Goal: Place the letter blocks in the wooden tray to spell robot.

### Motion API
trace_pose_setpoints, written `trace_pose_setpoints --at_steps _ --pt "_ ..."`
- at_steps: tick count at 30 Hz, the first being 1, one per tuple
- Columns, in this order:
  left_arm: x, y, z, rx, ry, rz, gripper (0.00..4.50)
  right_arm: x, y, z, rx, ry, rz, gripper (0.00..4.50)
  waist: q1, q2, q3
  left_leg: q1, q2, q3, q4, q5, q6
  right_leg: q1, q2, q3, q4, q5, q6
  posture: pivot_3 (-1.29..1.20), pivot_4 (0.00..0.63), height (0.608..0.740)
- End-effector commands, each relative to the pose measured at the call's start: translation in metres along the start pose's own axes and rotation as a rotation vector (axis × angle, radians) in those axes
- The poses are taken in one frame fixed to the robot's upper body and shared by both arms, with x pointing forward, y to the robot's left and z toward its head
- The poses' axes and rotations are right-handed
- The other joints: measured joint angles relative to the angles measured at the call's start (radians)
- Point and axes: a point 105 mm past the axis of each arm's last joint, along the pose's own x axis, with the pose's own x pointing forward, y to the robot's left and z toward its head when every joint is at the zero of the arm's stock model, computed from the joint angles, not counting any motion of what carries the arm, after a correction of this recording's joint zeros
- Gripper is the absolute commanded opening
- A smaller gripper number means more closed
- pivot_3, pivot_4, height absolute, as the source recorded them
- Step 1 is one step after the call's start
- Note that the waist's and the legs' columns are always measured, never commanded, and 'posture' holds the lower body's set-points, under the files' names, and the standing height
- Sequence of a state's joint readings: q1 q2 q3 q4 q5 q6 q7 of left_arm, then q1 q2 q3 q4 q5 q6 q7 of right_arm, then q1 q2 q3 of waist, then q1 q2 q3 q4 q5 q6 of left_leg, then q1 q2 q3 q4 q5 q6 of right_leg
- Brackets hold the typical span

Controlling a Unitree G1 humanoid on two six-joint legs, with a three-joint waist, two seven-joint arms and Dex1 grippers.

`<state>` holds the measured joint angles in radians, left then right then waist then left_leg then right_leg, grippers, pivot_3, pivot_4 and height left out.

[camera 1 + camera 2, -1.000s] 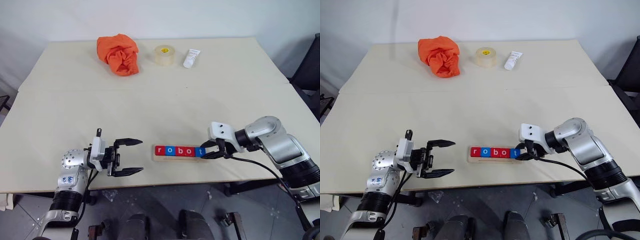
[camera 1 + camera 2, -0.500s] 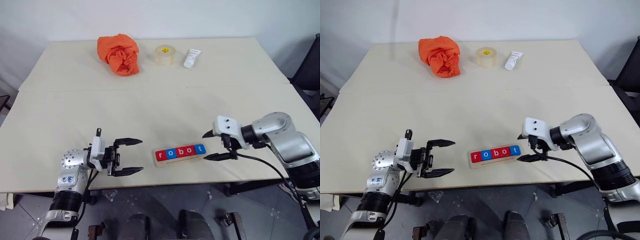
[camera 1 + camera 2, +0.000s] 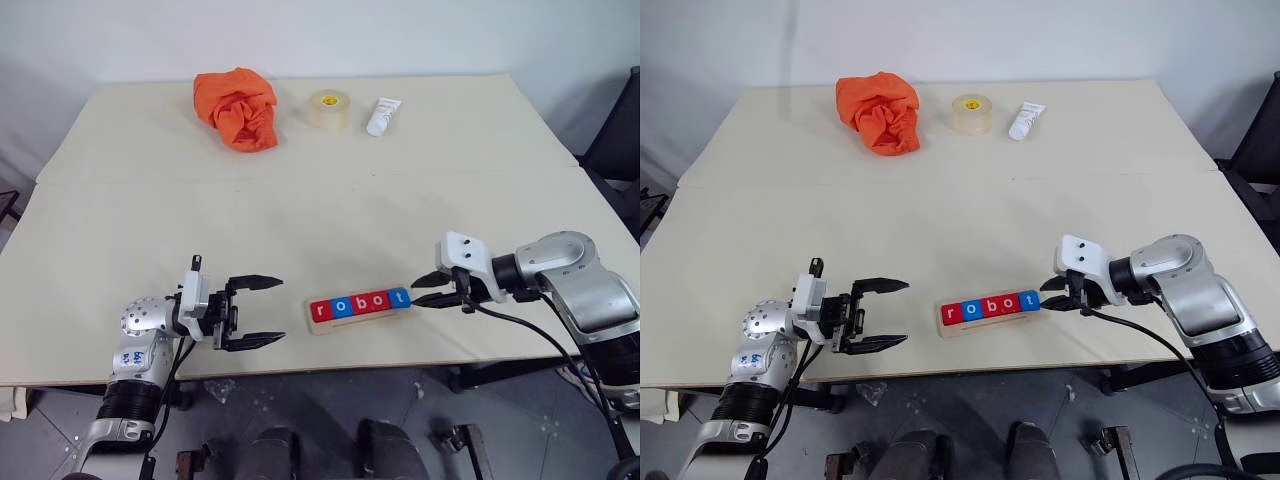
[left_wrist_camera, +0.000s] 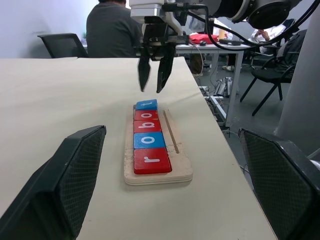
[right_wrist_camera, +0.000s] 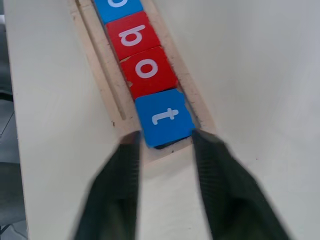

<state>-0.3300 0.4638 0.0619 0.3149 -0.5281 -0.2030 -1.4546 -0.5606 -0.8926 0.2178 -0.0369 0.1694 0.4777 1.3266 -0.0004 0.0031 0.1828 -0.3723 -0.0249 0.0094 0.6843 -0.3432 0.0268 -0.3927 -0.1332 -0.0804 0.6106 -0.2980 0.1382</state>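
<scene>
The wooden tray [image 3: 362, 319] lies slightly slanted near the table's front edge. It holds the letter blocks [image 3: 360, 302] in a row reading r, o, b, o, t: red, blue, red, red, blue. In the left wrist view the row [image 4: 148, 132] runs away from my left gripper. My right gripper [image 3: 424, 288] hovers just off the tray's right end by the blue t [image 5: 164, 116]. Its fingers [image 5: 200, 137] are narrowly open with nothing between them. My left gripper [image 3: 262, 310] stands wide open and empty, a short way left of the tray.
An orange cloth [image 3: 236, 108], a tape roll [image 3: 328, 108] and a white tube [image 3: 382, 116] sit at the table's far side. A dark chair [image 3: 618, 145] stands off the right edge. A seated person [image 4: 112, 27] shows beyond the table.
My right gripper opened wide at the t end, drew back a little to the right, then narrowed its fingers. The tray's right end swung slightly away from me. The left arm kept still.
</scene>
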Motion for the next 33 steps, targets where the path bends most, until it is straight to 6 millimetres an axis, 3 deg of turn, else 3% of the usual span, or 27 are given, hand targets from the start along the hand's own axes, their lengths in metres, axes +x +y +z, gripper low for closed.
trace_pose_setpoints --at_steps 1,15,23,28,33 --pt "-0.002 -0.001 0.005 0.025 -0.002 0.004 4.5 0.0 0.002 0.005 -0.028 -0.016 0.011 0.15 0.0 0.0 0.0 0.0 0.0 0.0 0.0 0.0 0.0 0.0 0.0 0.0 0.0 0.0 0.0 0.0 0.15 0.74" --pt "-0.001 -0.002 0.006 0.026 -0.002 0.011 4.5 0.016 0.004 -0.003 -0.022 -0.008 0.032 0.06 0.001 0.0 0.0 0.0 0.0 0.0 0.0 0.0 0.0 0.0 0.0 0.0 0.0 0.0 0.0 0.0 0.15 0.74" --pt "-0.002 -0.002 0.005 0.023 0.0 0.011 4.5 0.003 -0.001 0.017 -0.042 -0.07 -0.004 0.06 0.0 0.0 0.0 0.0 0.0 0.0 0.0 0.0 0.0 0.0 0.0 0.0 0.0 0.0 0.0 0.0 0.15 0.74" --pt "-0.001 -0.002 0.005 0.02 -0.002 0.008 4.5 -0.003 -0.019 0.025 -0.046 -0.101 -0.075 0.06 0.0 0.0 0.0 0.0 0.0 0.0 0.0 0.0 0.0 0.0 0.0 0.0 0.0 0.0 0.0 0.0 0.15 0.74" --pt "0.001 0.0 0.005 0.024 -0.005 0.007 4.5 0.01 -0.04 0.021 -0.042 -0.097 -0.113 0.06 -0.001 0.0 0.0 0.0 0.0 0.0 0.0 0.0 0.0 0.0 0.0 0.0 0.0 0.0 0.0 0.0 0.15 0.74"
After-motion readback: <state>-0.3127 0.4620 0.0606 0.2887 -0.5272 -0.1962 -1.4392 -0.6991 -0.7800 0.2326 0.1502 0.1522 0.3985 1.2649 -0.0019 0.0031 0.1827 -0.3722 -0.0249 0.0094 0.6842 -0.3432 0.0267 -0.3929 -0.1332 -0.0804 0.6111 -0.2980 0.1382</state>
